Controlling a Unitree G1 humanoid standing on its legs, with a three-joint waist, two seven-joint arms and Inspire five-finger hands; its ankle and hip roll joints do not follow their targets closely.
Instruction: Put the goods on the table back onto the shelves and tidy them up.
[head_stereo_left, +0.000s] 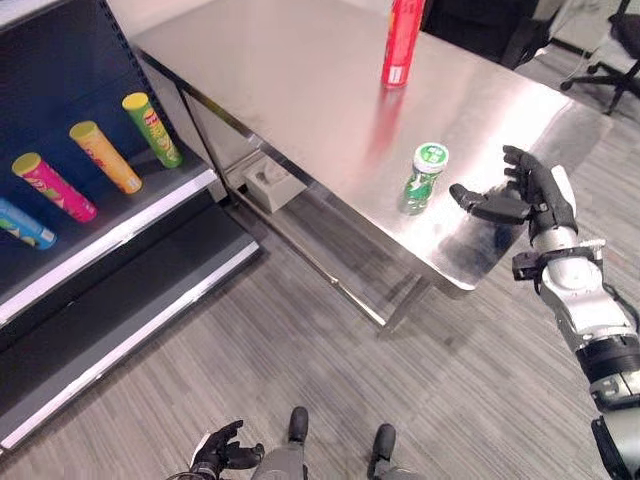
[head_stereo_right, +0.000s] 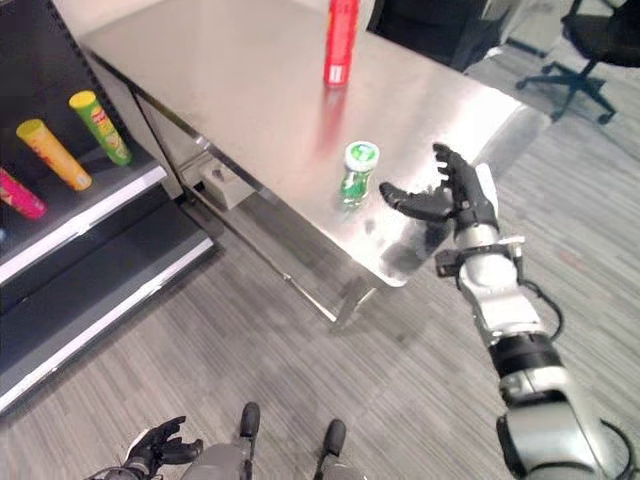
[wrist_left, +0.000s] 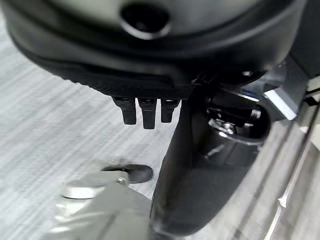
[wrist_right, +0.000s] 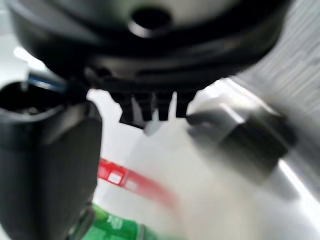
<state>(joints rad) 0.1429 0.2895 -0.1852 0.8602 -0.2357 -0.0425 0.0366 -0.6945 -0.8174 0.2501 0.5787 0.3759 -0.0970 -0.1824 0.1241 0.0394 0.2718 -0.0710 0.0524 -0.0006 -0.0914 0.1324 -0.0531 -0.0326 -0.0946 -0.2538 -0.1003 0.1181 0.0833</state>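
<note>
Steel surface carries a small green bottle near its front edge and a tall red can at twelve o'clock from it; our right hand hovers at three o'clock just beside the bottle, fingers spread, holding nothing; our left hand hangs low, loosely curled, empty; tube cans stand on the shelf at nine o'clock.

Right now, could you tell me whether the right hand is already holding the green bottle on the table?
No, the right hand is open beside the green bottle, with a gap between them.
</note>
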